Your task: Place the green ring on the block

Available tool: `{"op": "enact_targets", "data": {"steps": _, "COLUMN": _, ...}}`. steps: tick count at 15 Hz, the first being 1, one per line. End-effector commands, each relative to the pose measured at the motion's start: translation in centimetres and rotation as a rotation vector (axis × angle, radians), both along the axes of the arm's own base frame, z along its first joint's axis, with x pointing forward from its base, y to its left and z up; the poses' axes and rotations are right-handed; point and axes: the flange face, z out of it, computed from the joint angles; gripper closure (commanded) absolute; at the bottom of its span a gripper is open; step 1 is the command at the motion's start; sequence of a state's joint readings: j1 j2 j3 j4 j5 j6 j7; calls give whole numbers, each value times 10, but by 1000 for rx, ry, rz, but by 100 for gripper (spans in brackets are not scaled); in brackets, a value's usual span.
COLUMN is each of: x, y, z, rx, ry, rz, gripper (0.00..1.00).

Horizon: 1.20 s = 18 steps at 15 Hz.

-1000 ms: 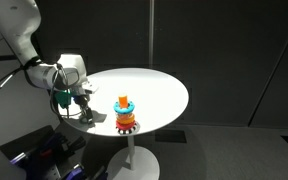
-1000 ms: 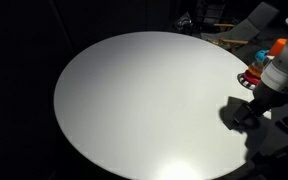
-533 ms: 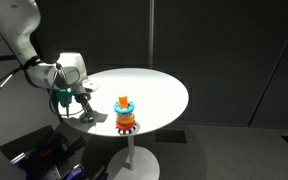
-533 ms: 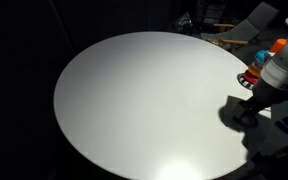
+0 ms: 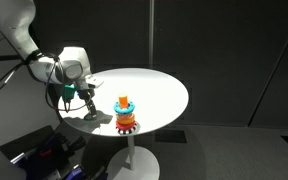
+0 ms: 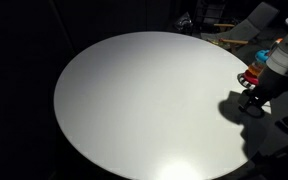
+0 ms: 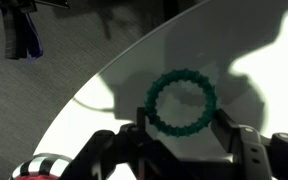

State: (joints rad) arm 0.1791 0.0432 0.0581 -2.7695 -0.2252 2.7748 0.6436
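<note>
Green thin flat ring with a knobbly rim and an open centre [image 7: 182,73] sits between the 2 dark fingers [image 7: 236,137] of the Robotiq gripper [image 7: 182,118] in the wrist view. Both fingers press against opposite sides of its rim, so the gripper is clamped on the ring. The ring faces the wrist camera flat-on, and the white round table [image 7: 134,70] shows through its hole and around it, crossed by grey shadows.

In an exterior view the gripper [image 5: 87,98] hangs from the white arm [image 5: 24,35] over the edge of the table [image 5: 159,85], clear of the surface, with its dark shadow on the tabletop just below. The ring itself is too small to make out there. The block [image 5: 125,113], a small stacked toy with a black-and-white striped base, an orange upright peg and a teal-blue ring around the peg, stands upright near the same edge of the table, beside the gripper but apart from it.

In an exterior view from above, the gripper [image 6: 252,98] is at the right edge of the table [image 6: 134,100], a shadow next to it.
</note>
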Motion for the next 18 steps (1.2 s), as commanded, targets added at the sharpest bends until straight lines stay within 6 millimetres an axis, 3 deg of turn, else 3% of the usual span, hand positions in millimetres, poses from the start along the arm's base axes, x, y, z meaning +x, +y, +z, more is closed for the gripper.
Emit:
{"op": "enact_targets", "data": {"steps": 1, "x": 3, "y": -15, "z": 28, "rx": -16, "ry": 4, "rz": -32, "gripper": 58}}
{"op": "enact_targets", "data": {"steps": 18, "x": 49, "y": -103, "z": 157, "rx": -53, "ry": -51, "rz": -213, "gripper": 58}}
